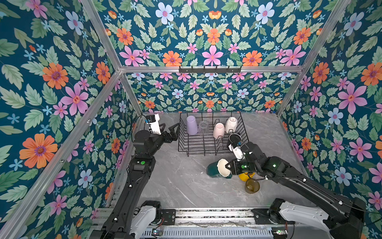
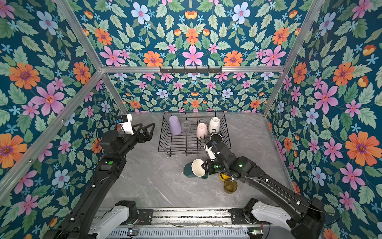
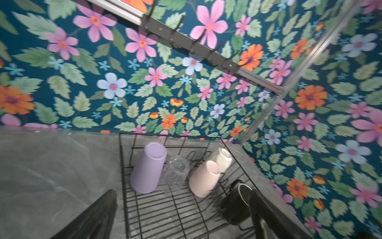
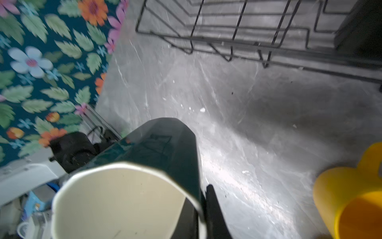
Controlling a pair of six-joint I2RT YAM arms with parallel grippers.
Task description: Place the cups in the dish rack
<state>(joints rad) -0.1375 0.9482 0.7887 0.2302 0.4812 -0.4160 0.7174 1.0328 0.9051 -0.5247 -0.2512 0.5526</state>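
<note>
At the middle of the bench's (image 1: 186,186) far edge: dish rack (image 1: 198,144), five cups in. Lilac tumbler (image 1: 191,125), clear glass (image 1: 203,126), pale pink mug (image 1: 218,130) and white mug (image 1: 231,124) are all upside down along its far half. Black mug (image 1: 235,138) at its near right corner, tipped, seating unclear.

Sixth in hand: right gripper (image 1: 228,167) clamped on the rim of the dark green cream-lined mug (image 1: 217,168), one jaw inside the cream lining, one outside. Mug tilted, mouth toward the right arm, just off the rack's near right corner, toward bench centre. Can't tell if its base touches the bench.

Left on the bench, toward the right side: yellow mug (image 1: 245,176), mostly hidden under the right arm, and amber glass (image 1: 252,185), upright, just nearer the front edge.

Left gripper (image 1: 177,130) spread wide, empty, beside the rack's left wall.

Judgement: five of eight done, one gripped, two untouched.

Writing: none legible on any cup. Faint boxy dark mark on the green mug's side in the right wrist view, maybe a reflection.
</note>
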